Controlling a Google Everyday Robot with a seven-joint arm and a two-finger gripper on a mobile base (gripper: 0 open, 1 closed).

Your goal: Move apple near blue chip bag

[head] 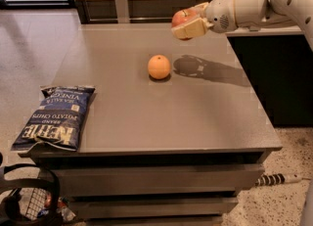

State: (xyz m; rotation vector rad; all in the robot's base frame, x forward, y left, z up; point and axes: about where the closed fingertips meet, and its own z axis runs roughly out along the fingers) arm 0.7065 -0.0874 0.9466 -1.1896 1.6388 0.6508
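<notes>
gripper (189, 28) raised over far side of table (220, 122), clamped around apple (181, 17) | risk: bumping orange (159, 66) when crossing toward blue chip bag (54, 117), or apple slipping from shallow grip

Centre frame: orange (159, 66) on grey table (205, 117). Lower left: wire basket (29, 203). Lower right: cable (279, 178). Upper right: gripper (188, 24) above table.
</notes>
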